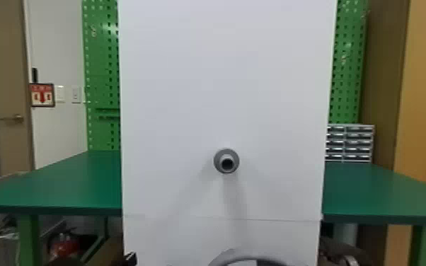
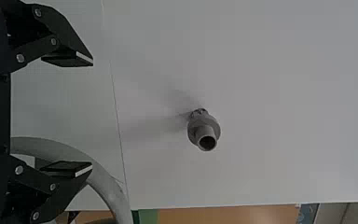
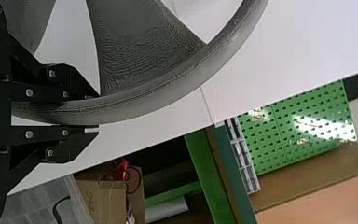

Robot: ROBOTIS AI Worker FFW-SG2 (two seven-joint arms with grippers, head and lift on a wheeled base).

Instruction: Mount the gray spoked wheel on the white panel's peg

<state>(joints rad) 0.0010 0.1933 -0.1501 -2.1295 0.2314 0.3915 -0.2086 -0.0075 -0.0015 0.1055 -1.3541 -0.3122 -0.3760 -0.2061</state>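
Right now the right end effector (image 3: 98,114) is closed on the rim of the gray spoked wheel (image 3: 168,95), one finger on each side of it. In the head view, the top of that rim curves up at the bottom edge, in front of the white panel (image 1: 187,88) and below the peg (image 1: 226,152), well apart from it. The peg juts out from the panel with its hollow end showing. The left end effector (image 1: 131,258) is open, its two fingers wide apart near the wheel in the left wrist view. The green worktop (image 1: 63,184) shows on both sides of the panel, with a small drawer cabinet (image 1: 359,143) at right; under its left part sits what might be a red extinguisher (image 1: 64,246).
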